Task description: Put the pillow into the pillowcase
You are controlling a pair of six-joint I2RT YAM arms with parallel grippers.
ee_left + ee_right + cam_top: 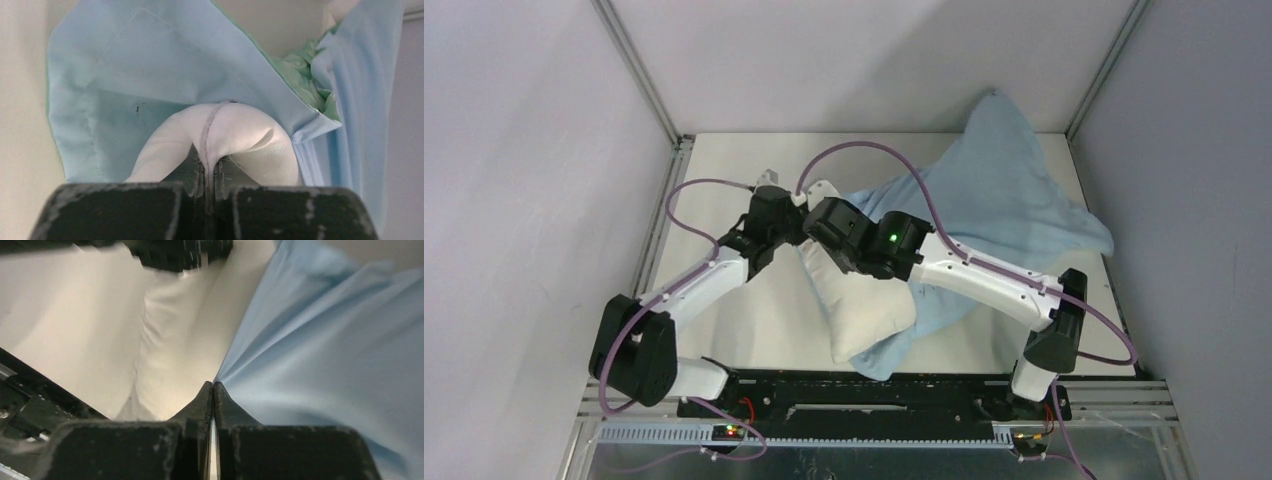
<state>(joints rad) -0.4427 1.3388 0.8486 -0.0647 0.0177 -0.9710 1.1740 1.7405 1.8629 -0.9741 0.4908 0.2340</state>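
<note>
The white pillow lies in the middle of the table, its near end on the light blue pillowcase, which spreads to the back right. My left gripper is shut on the seam at the pillow's far end; in the left wrist view the pillow bulges around the shut jaws, with the pillowcase's blue face and green face behind it. My right gripper is right next to it. It is shut on the pillowcase's edge, with blue cloth on the right and the pillow on the left.
Grey walls and metal corner posts enclose the table. The pillowcase's far corner leans up against the back wall. The black base rail runs along the near edge. Purple cables arch over both arms.
</note>
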